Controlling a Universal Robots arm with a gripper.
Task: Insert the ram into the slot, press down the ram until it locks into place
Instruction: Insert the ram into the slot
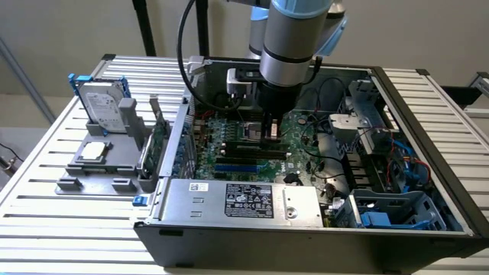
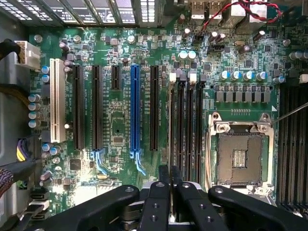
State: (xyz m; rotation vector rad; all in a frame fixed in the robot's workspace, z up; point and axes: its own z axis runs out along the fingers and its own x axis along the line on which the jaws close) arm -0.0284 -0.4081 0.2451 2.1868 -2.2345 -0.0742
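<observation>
My gripper point(image 1: 272, 137) hangs low inside the open computer case, over the green motherboard point(image 1: 221, 129). Its two black fingers point(image 2: 164, 174) are pressed together, and I see nothing clearly between them. They stand in line with the nearest of several long black slots point(image 2: 174, 120), at that slot's end; the same slots point(image 1: 252, 150) lie just below the fingertips. Whether a ram stands in that slot I cannot tell. Outside the case, a green expansion card with a metal bracket stands on edge in a grey holder point(image 1: 91, 166).
A blue slot point(image 2: 135, 108) and more black slots lie beside the memory slots. The CPU socket point(image 2: 239, 156) is close on the other side. Case walls, cables point(image 1: 328, 166), the power supply point(image 1: 244, 200) and a drive cage point(image 1: 397, 209) hem the gripper in. A hard drive point(image 1: 103, 106) leans on the holder.
</observation>
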